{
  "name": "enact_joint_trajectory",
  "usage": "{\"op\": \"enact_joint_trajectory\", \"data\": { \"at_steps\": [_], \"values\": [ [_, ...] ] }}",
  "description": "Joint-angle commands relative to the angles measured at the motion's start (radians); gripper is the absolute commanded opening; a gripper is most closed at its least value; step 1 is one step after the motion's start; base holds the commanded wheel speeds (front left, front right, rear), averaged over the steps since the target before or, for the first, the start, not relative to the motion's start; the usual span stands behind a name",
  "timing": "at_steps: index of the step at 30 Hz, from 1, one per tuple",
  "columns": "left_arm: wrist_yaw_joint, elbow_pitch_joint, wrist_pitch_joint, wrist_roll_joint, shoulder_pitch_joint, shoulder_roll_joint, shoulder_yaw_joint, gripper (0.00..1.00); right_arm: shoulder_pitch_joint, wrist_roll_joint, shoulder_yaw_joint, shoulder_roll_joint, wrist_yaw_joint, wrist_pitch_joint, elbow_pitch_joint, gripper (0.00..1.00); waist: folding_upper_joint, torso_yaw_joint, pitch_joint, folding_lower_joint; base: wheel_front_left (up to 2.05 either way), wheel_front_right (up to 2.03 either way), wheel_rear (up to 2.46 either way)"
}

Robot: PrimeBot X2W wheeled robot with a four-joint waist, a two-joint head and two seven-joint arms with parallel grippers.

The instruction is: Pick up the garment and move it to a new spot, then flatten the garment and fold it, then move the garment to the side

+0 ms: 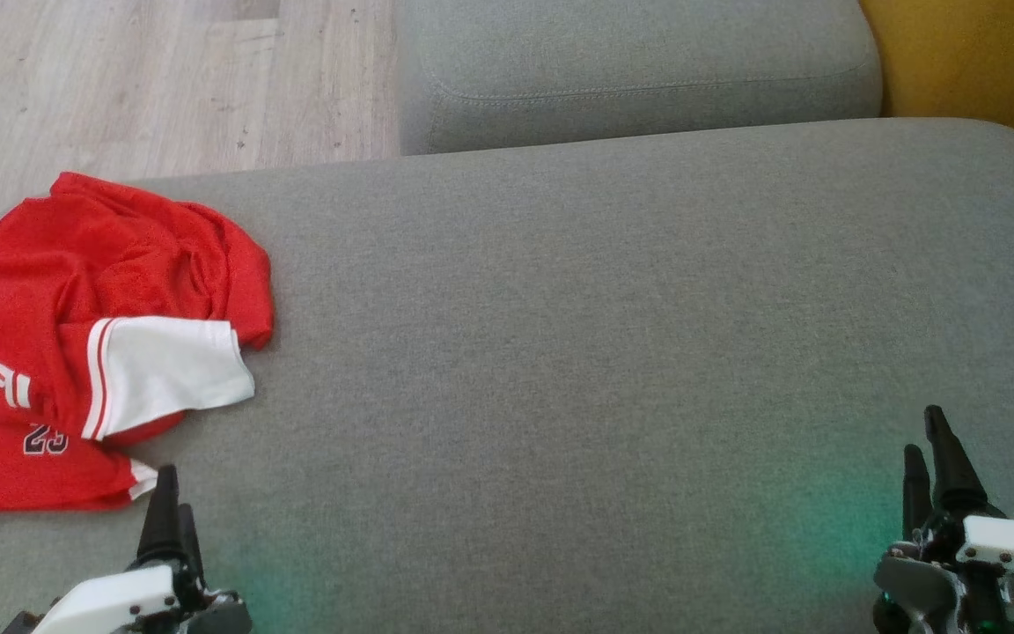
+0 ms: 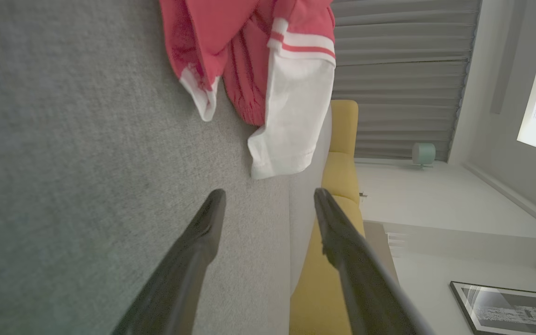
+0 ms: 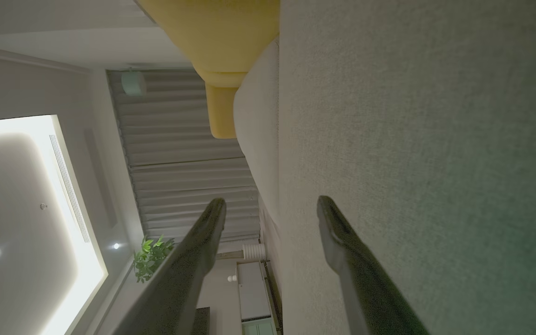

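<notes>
While the left gripper [image 1: 175, 489] and right gripper [image 1: 922, 430] stand parted and empty, the red garment [image 1: 93, 299] lies crumpled on grey upholstery [image 1: 604, 352] beside wood flooring [image 1: 164, 79]

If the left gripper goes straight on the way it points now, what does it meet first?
The left gripper would likely meet the garment first, at its white sleeve; depth is unclear.

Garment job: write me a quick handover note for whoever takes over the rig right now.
Left end effector: open, empty, just short of the garment.
Right end effector: open, empty, over the bare grey sofa cushion, far right.
The garment, a red and white jersey, lies crumpled at the cushion's left end.
Done: nothing visible.
Left: pick up, move, flatten, fold, set aside.
</notes>
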Motion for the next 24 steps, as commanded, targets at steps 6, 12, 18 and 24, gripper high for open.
{"op": "enact_joint_trajectory", "data": {
  "at_steps": [6,12,18,24],
  "values": [
    [-0.001,-0.041,-0.020,0.017,-0.037,0.006,-0.007,1.00,-0.040,-0.036,0.016,-0.003,0.001,-0.022,-0.042,1.00,0.0000,-0.001,0.000,0.0000,0.00,0.00,0.00],
    [-0.001,-0.045,-0.040,0.053,-0.034,0.014,-0.021,1.00,-0.039,-0.112,0.031,-0.003,0.001,-0.040,-0.056,1.00,0.0000,-0.001,0.000,0.0000,0.00,0.00,0.00],
    [-0.001,-0.049,-0.062,0.134,-0.032,0.023,-0.035,1.00,-0.040,-0.238,0.060,-0.004,0.001,-0.061,-0.077,1.00,0.0000,-0.001,-0.001,0.0000,0.00,0.00,0.00],
    [-0.002,-0.057,-0.080,0.220,-0.028,0.026,-0.042,1.00,-0.040,-0.352,0.086,-0.004,0.002,-0.078,-0.090,1.00,0.0000,-0.002,-0.001,0.0000,0.00,0.00,0.00]
  ]
}}
